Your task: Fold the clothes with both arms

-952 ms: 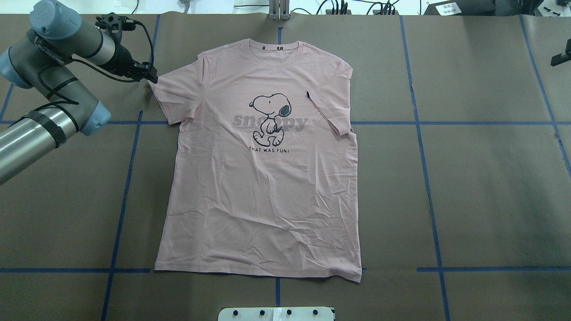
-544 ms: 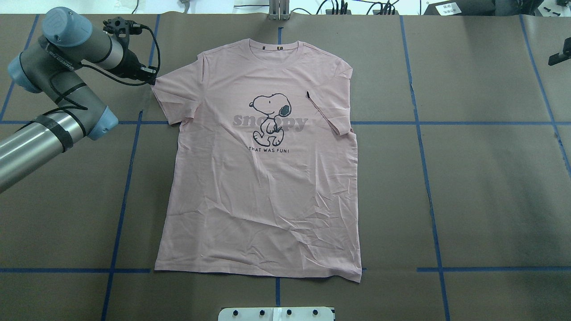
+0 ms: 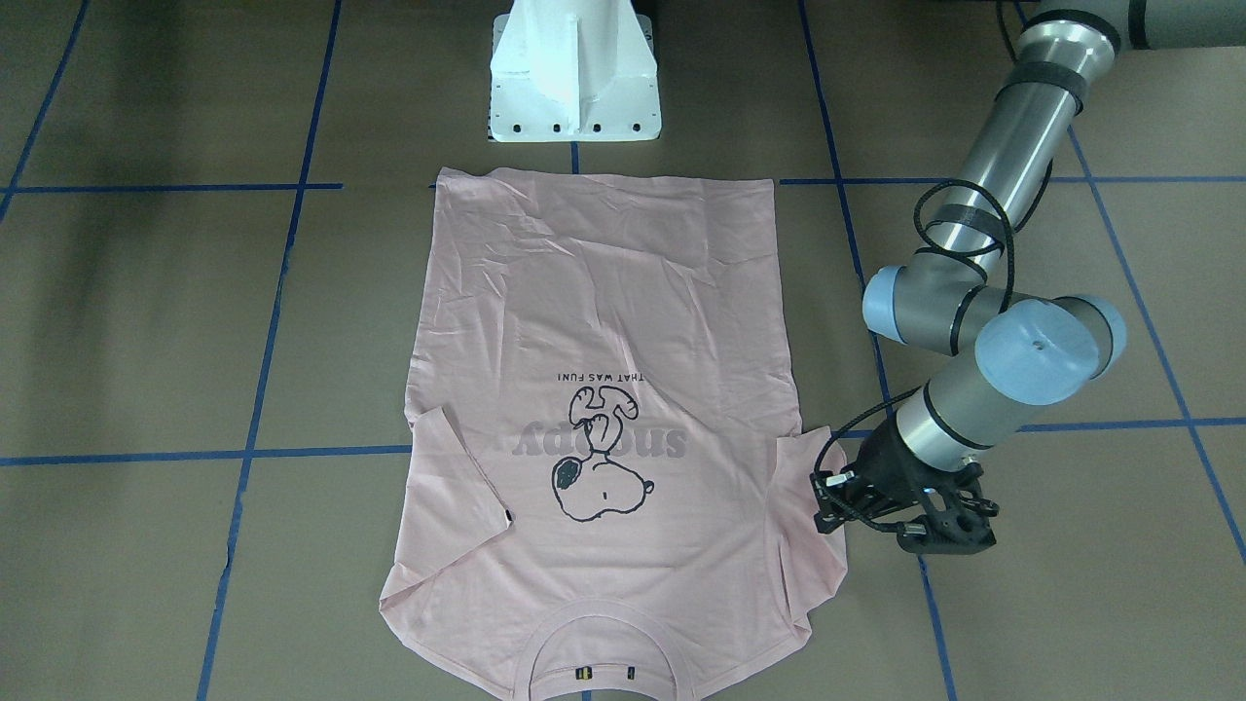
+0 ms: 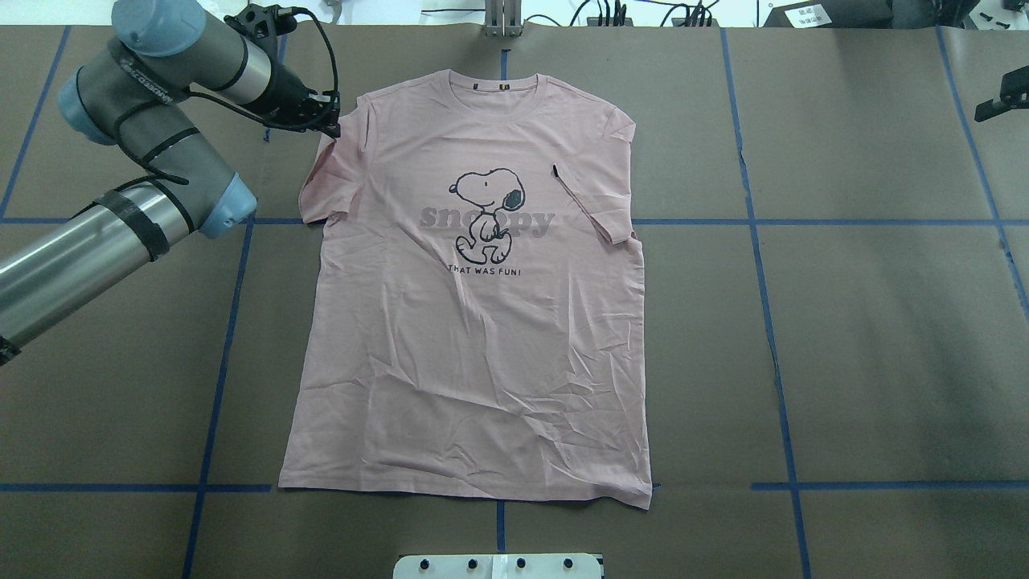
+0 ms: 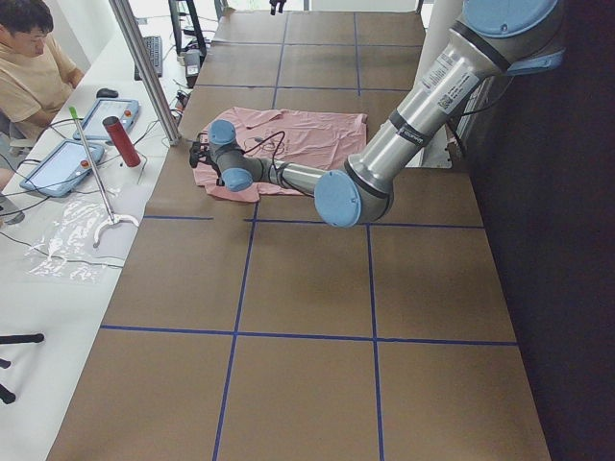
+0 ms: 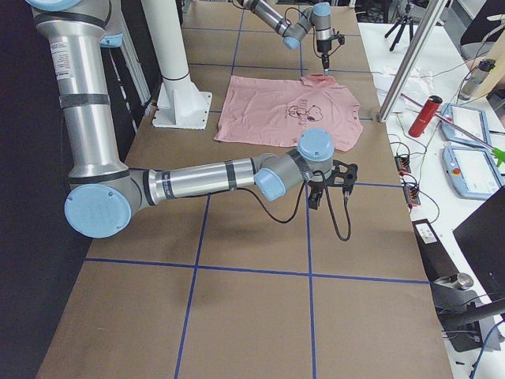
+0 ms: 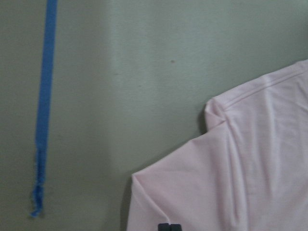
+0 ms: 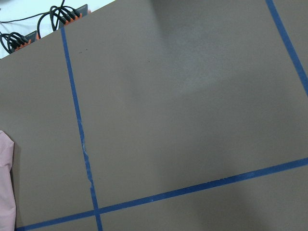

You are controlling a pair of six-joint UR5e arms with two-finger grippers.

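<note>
The pale pink T-shirt (image 4: 482, 346) lies flat, print up, with its neck toward the far edge, and shows upside down in the front-facing view (image 3: 604, 292). My left gripper (image 4: 330, 129) is shut on the hem of its right sleeve (image 4: 321, 173), which bunches inward toward the chest. The left wrist view shows the closed fingertips (image 7: 169, 226) on pink cloth. The other sleeve (image 4: 591, 205) lies folded over the chest. My right gripper (image 6: 314, 199) hovers over bare table well right of the shirt. Only a black piece of it shows at the overhead view's edge, and I cannot tell its state.
The white pedestal base (image 3: 574, 78) stands at the near edge by the shirt's hem. Blue tape lines (image 4: 768, 281) grid the brown table. A side table holds tablets and a red bottle (image 5: 122, 141), with a person seated beside it.
My left gripper has moved right and toward the far edge with the sleeve hem, drawing the sleeve in toward the shirt's body. The rest of the shirt has stayed put.
</note>
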